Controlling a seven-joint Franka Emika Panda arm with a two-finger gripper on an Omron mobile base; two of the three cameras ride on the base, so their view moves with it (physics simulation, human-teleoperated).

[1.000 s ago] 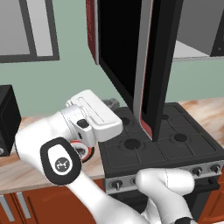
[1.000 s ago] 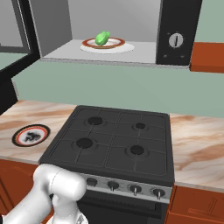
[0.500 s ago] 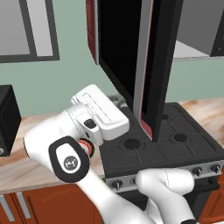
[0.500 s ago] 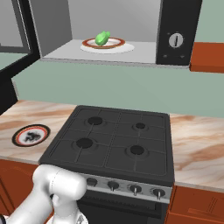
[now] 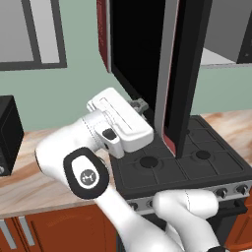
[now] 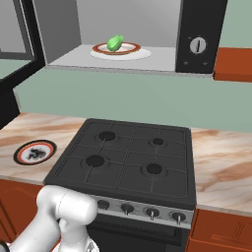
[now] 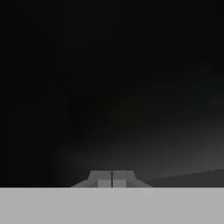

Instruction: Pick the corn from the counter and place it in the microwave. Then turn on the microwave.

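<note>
- Rising from the base in the left base view, the white arm bends over the counter (image 5: 29, 189) and reaches toward the open microwave door (image 5: 184, 74).
- Its gripper (image 5: 141, 105) sits right at the lower edge of that door's glossy dark face; in the hand view the two fingertips (image 7: 105, 178) press together with nothing between them, facing a near-black surface.
- Below it lies the black gas stovetop (image 6: 128, 160), four burners on top and a row of knobs along its front.
- Left of the stovetop, a round red-rimmed plate (image 6: 34, 152) rests on the marble slab.
- A small black box (image 5: 9, 135) stands on the slab at the left edge of the left base view.
- Farther back and higher, the microwave (image 6: 197, 44) stands open; the corn (image 6: 115, 42) lies on a red-rimmed dish (image 6: 129, 49) inside its grey cavity.
- A round dial (image 6: 197, 45) sits on the dark panel right of the cavity.
</note>
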